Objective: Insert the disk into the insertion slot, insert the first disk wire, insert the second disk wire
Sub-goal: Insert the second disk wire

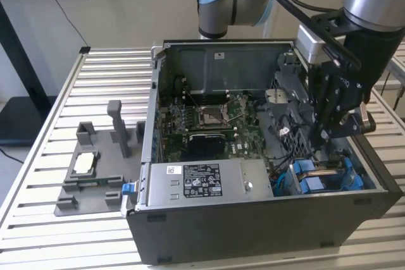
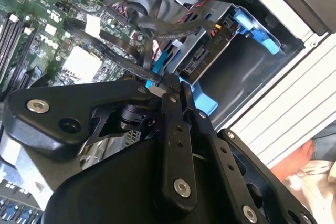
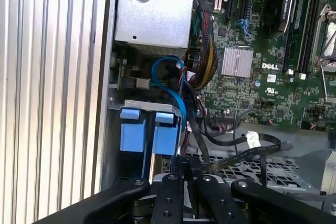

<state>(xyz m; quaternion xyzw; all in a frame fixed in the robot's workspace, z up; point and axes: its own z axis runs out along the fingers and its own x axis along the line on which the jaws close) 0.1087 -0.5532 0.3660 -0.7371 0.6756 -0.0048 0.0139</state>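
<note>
Slatted metal table (image 1: pixel 38 156), open computer case (image 1: pixel 253 232); gripper (image 2: pixel 169 83) clenched on black disk wire (image 2: pixel 115 52) beside blue-framed disk (image 3: pixel 149 135) in drive bay (image 2: pixel 236 77).

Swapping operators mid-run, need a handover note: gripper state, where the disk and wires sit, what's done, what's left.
Gripper: low inside the case by the drive bay, fingers closed, apparently pinching the end of a black wire.
Disk: its blue frame sits in the insertion slot and looks seated.
Done: disk insertion, by the look of it.
Left: the black wire is not plugged in. A blue wire runs down toward the disk; I cannot tell whether it is connected.
</note>
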